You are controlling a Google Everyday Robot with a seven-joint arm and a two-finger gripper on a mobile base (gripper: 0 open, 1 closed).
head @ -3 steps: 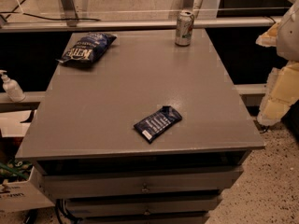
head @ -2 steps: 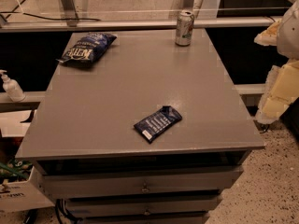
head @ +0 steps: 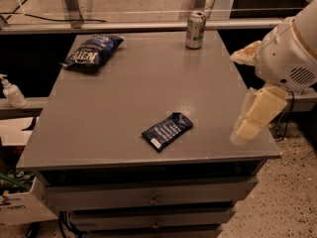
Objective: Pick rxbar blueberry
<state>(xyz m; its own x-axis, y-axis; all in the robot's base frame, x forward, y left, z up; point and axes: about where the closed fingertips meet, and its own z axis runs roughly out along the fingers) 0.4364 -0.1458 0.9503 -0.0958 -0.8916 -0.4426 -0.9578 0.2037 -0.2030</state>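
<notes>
The rxbar blueberry (head: 167, 131) is a small flat dark navy wrapper with pale print and a white patch at its near-left end. It lies askew on the grey table (head: 124, 93), near the front edge and a little right of centre. My gripper (head: 250, 86) hangs at the table's right edge, to the right of the bar and well apart from it. It is open and empty, with one pale finger (head: 259, 114) low and the other (head: 245, 54) higher up.
A puffy blue chip bag (head: 92, 52) lies at the back left of the table. A drinks can (head: 195, 29) stands at the back right. Drawers (head: 148, 198) sit under the tabletop. A white pump bottle (head: 11, 92) stands on a ledge to the left.
My arm and gripper have moved left, from beside the table to over its right edge. The bar, bag and can have not moved.
</notes>
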